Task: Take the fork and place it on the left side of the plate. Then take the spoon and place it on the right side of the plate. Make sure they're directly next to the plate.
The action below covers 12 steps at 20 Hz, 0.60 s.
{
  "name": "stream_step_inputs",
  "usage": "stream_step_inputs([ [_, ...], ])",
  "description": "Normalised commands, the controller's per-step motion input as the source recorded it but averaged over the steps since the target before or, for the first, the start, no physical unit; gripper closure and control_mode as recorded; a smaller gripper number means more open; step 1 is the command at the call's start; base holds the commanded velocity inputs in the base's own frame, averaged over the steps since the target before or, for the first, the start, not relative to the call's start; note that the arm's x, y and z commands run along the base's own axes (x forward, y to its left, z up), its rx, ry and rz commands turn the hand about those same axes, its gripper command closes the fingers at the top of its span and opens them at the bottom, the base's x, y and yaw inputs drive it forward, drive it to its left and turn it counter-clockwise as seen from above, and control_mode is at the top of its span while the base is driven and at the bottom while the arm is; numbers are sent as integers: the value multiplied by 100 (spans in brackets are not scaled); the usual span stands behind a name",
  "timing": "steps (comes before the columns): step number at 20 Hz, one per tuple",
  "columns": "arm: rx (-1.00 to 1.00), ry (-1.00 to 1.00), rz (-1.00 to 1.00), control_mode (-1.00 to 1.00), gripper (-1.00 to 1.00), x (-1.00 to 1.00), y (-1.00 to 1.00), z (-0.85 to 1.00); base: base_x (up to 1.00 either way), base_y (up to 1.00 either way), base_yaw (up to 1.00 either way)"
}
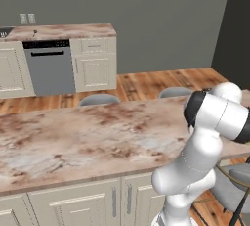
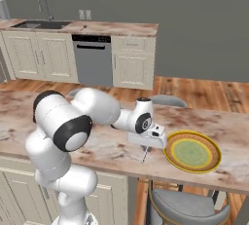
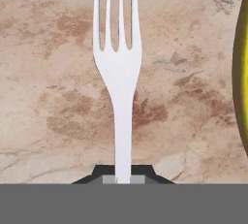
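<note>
The gripper (image 3: 123, 179) pinches the fork (image 3: 119, 68) by its handle, fingers pressed tight on the slim stem. The fork runs straight out ahead of the fingertips, tines farthest from them, over the marbled counter (image 3: 48, 97). In the right base view the gripper (image 2: 145, 147) hangs just left of the plate (image 2: 193, 151), with the fork (image 2: 144, 157) hanging beneath it, near the plate's yellow-orange rim.

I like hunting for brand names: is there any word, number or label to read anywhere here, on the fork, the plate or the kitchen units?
None: no readable text shows on the fork, the plate or the dishwasher.
</note>
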Motion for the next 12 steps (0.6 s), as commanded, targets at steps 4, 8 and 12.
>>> stream_step_inputs([
  [4, 0, 0, 1, -100, 100, 18, -8, -19, 0, 0, 0],
  [8, 0, 0, 3, -100, 100, 25, -14, -13, 0, 0, 0],
  [12, 0, 0, 2, -100, 100, 25, -14, -14, 0, 0, 0],
])
